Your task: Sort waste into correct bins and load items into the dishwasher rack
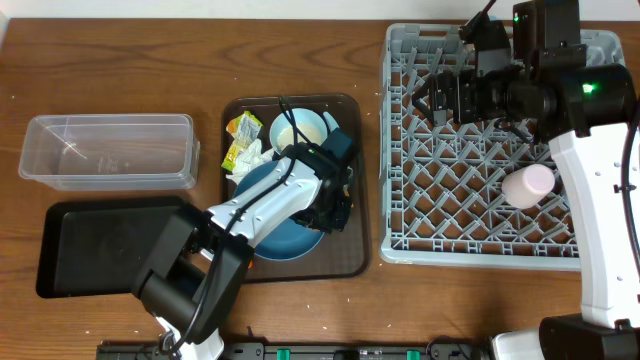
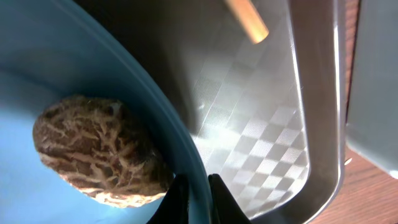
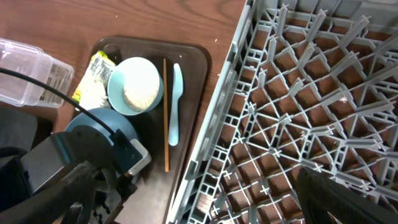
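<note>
Left arm reaches across the dark brown serving tray [image 1: 352,250]. The left gripper [image 2: 198,194] is pinched on the right rim of the large dark blue plate [image 2: 43,68] (brown crumb lump [image 2: 93,152] aboard). The right gripper [image 1: 428,98] hovers with its fingers apart above the grey gridded rack [image 1: 470,215]. Thin wooden chopsticks [image 3: 165,118] lie parallel to the light blue utensil [image 3: 175,102]. Wooden tabletop [image 1: 120,60].

Brown crumb lump [image 2: 99,151] on blue plate [image 2: 56,68]

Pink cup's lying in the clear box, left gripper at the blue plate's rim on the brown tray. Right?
Wrong on one point: overhead shows the pink cup lying in the dishwasher rack, not the clear box. The left gripper is at the blue plate's rim on the brown tray, as you said.
</note>
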